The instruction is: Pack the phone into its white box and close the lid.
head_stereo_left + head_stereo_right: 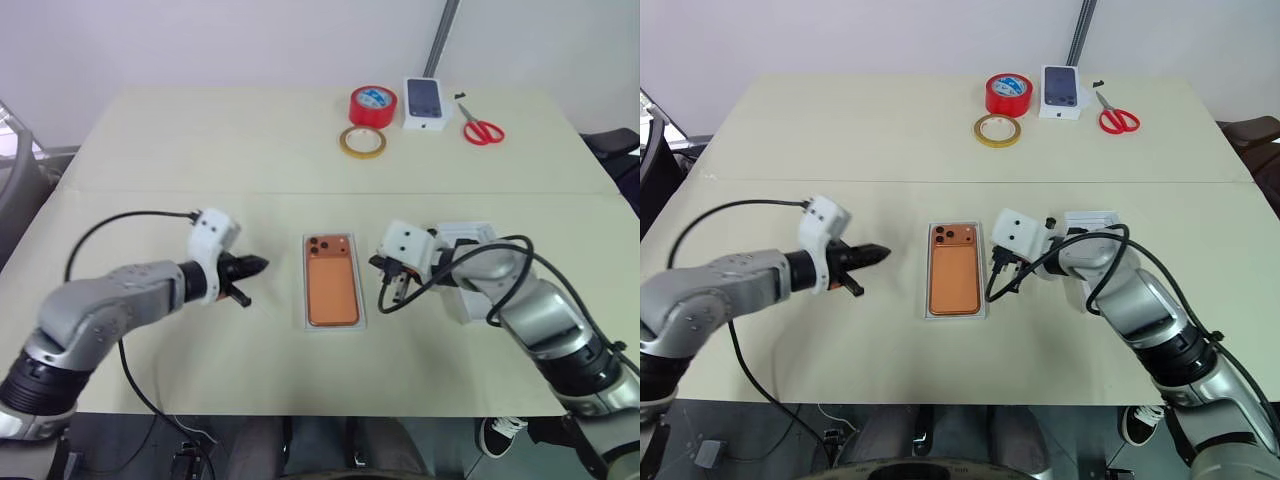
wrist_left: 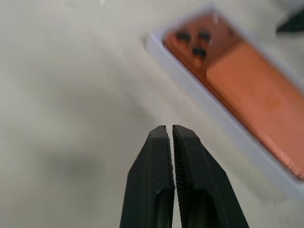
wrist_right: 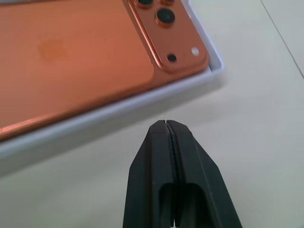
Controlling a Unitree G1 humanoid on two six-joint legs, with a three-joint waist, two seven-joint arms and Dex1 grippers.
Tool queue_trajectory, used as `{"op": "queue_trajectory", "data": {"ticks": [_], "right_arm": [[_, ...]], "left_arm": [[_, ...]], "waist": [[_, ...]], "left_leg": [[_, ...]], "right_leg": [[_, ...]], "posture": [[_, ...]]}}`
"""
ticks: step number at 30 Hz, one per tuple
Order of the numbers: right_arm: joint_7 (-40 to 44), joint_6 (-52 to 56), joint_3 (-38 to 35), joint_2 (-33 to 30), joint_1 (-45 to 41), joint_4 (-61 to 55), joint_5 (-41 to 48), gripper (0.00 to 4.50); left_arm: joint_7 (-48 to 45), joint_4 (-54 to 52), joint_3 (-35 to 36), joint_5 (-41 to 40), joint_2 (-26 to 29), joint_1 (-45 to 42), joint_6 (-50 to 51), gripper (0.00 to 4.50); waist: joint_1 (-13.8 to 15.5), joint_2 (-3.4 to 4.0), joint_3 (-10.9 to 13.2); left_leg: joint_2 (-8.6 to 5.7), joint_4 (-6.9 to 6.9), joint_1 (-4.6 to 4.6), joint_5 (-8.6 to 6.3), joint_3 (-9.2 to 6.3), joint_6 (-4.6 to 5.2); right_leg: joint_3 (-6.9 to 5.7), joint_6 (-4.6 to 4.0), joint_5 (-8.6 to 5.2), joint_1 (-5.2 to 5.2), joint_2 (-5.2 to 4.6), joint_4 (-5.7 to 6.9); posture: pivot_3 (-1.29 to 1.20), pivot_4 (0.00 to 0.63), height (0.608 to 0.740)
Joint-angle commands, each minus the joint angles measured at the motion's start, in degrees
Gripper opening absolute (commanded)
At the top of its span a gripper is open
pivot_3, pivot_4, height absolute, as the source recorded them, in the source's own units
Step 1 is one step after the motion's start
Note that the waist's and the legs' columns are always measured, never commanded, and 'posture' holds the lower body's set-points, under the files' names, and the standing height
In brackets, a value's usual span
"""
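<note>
The orange-copper phone (image 1: 332, 283) lies back up inside the shallow white box (image 1: 306, 300) at the middle of the table, its camera bump at the far end. My left gripper (image 1: 258, 266) hangs shut and empty a short way left of the box, pointing toward it; the left wrist view shows its fingertips (image 2: 161, 135) pressed together. Just off the box's far right corner, my right gripper (image 1: 378, 263) is shut and empty, its tips (image 3: 165, 124) close to the rim (image 3: 118, 111). The white lid (image 1: 466, 240) rests behind my right arm, partly hidden.
At the table's far edge stand a red tape roll (image 1: 373, 105), a tan tape roll (image 1: 363, 142), a small white box printed with a dark phone (image 1: 426, 103) and red scissors (image 1: 481, 128). Black cables trail from both wrists.
</note>
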Motion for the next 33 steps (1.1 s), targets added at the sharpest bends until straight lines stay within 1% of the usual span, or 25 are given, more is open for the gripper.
{"op": "queue_trajectory", "data": {"ticks": [1,5,9,13,18,21,23,28,33], "right_arm": [[-0.4,-0.1,1.7,0.2,-1.5,-0.9,-2.2,0.0],[0.2,-0.4,3.9,0.2,-1.8,-1.1,-3.5,0.0],[0.7,-1.0,5.7,0.5,-1.4,-1.2,-4.6,0.0],[1.6,-0.7,5.1,-0.3,-0.2,-2.5,-4.6,0.0],[2.8,1.8,0.7,-4.7,3.8,-6.5,-3.4,0.0],[3.4,3.3,-3.1,-8.5,8.0,-9.3,-3.0,0.0],[3.5,4.0,-5.8,-10.8,11.2,-10.7,-2.7,0.0],[3.6,4.1,-11.5,-15.3,18.4,-12.0,-2.4,0.0],[3.0,3.2,-14.2,-16.7,21.0,-11.2,-2.8,0.0]], "left_arm": [[-3.5,0.6,-2.0,5.3,-2.3,-2.3,-0.2,0.09],[-7.5,0.7,-4.8,8.6,-5.4,-4.4,1.7,0.09],[-11.3,2.2,-10.4,14.3,-8.4,-6.3,1.7,0.09],[-15.0,5.0,-13.0,16.9,-13.5,-8.8,2.0,0.09],[-19.9,10.3,-18.0,22.2,-21.0,-13.9,0.2,0.09],[-22.4,14.0,-19.6,24.8,-25.9,-16.9,-0.6,0.09],[-24.0,15.9,-20.6,26.3,-28.5,-18.2,-1.2,0.09],[-26.4,19.8,-21.9,29.7,-33.0,-19.8,-2.2,0.09],[-27.4,21.5,-20.4,31.4,-34.9,-20.2,-2.2,0.09]], "waist": [[0.1,-0.02,0.0],[0.0,-0.03,0.0],[-0.1,-0.02,0.0],[0.4,-0.01,0.0],[2.0,0.02,0.0],[3.1,0.03,0.0],[3.0,0.04,0.0],[2.8,0.05,0.0],[2.7,0.07,0.0]], "left_leg": [[0.01,0.0,0.0,-0.01,0.0,0.01],[0.01,0.02,-0.02,-0.08,-0.01,0.15],[0.01,0.03,-0.02,-0.11,-0.01,0.19],[-0.01,0.11,-0.01,-0.11,-0.04,0.22],[-0.1,0.3,-0.02,-0.26,-0.09,0.49],[-0.15,0.55,-0.07,-0.36,-0.1,0.67],[-0.14,0.71,-0.15,-0.42,-0.11,0.77],[-0.12,0.77,-0.18,-0.44,-0.09,0.82],[-0.09,0.78,-0.17,-0.44,-0.09,0.82]], "right_leg": [[-0.01,0.0,0.0,0.0,0.0,0.0],[-0.02,0.01,0.0,-0.01,0.0,0.01],[-0.02,0.01,0.0,-0.01,0.0,0.03],[-0.07,0.01,0.0,0.05,-0.01,0.07],[-0.14,0.02,0.01,0.18,-0.1,0.05],[-0.14,0.03,0.02,0.27,-0.13,0.02],[-0.17,0.04,0.02,0.28,-0.12,0.01],[-0.14,0.07,0.03,0.29,-0.1,-0.01],[-0.14,0.07,0.04,0.29,-0.07,0.02]], "posture": [[0.0,0.15,0.736],[0.0,0.15,0.736],[0.0,0.15,0.736],[0.0,0.15,0.736],[0.0,0.15,0.736],[0.0,0.15,0.736],[0.0,0.15,0.736],[0.0,0.15,0.736],[0.0,0.15,0.736]]}}
